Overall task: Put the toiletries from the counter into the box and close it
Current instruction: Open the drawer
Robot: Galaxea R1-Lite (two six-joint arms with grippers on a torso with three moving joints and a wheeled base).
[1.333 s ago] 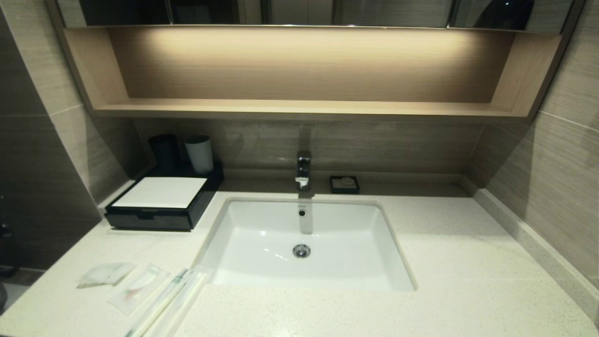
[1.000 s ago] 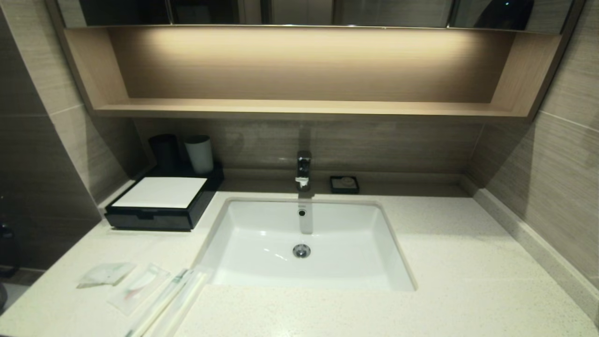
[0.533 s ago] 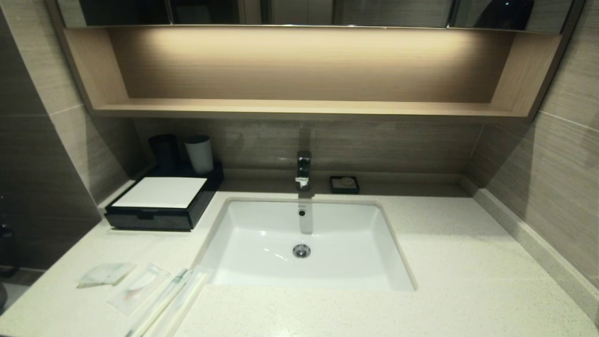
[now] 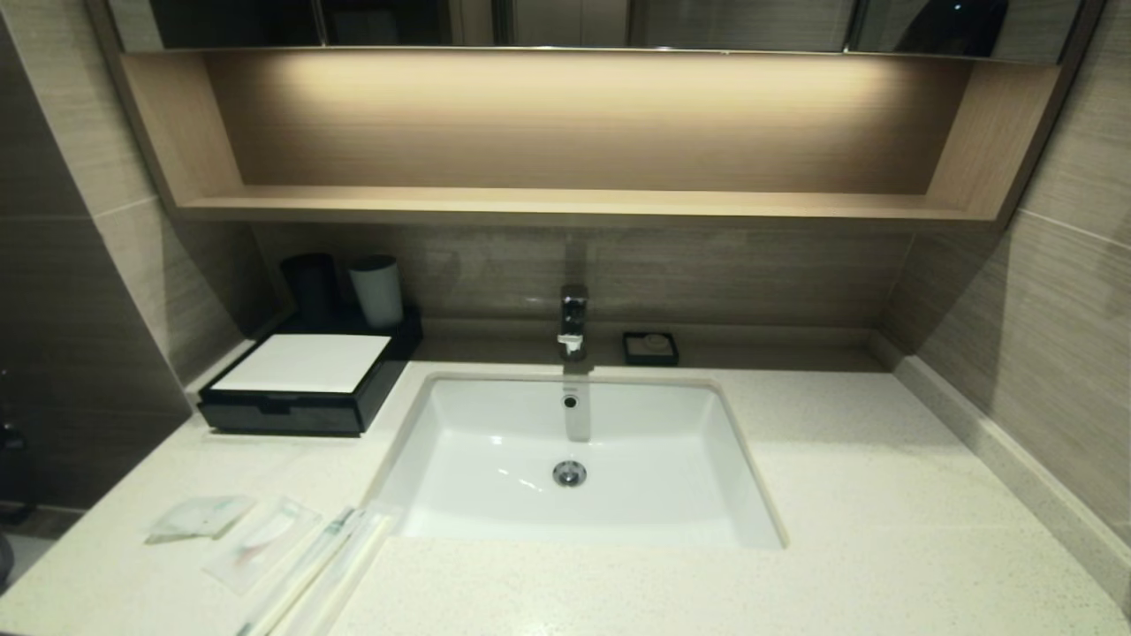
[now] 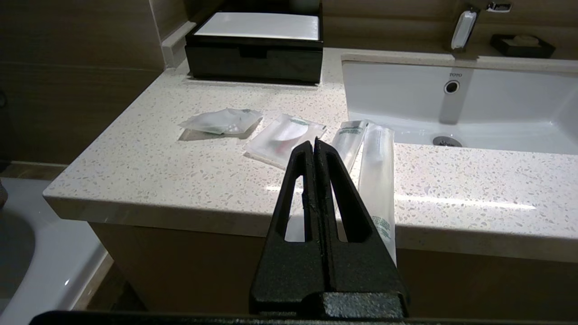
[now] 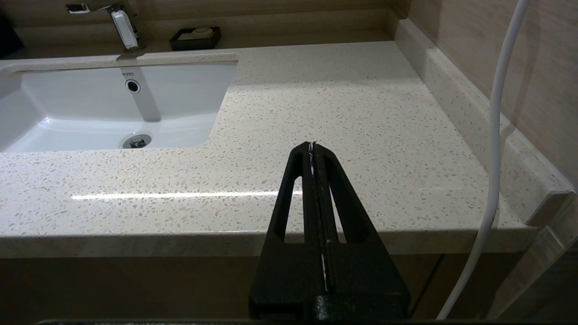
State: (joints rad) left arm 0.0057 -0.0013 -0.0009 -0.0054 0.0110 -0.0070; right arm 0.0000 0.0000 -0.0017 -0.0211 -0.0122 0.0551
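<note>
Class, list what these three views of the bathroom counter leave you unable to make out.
- The box: its inside, behind the closed drawer front, in the head and left wrist views.
- Long toiletries: near ends cut off by the head view's bottom edge.
- Their green print: too small to read.
- Left gripper hides part of one packet.

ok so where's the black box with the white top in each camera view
Head view: black box at the back left of the counter, left of the sink.
Left wrist view: box beyond the packets.
Right wrist view: just a dark corner of it at the upper left edge.
Shared landmark: the faucet.
</note>
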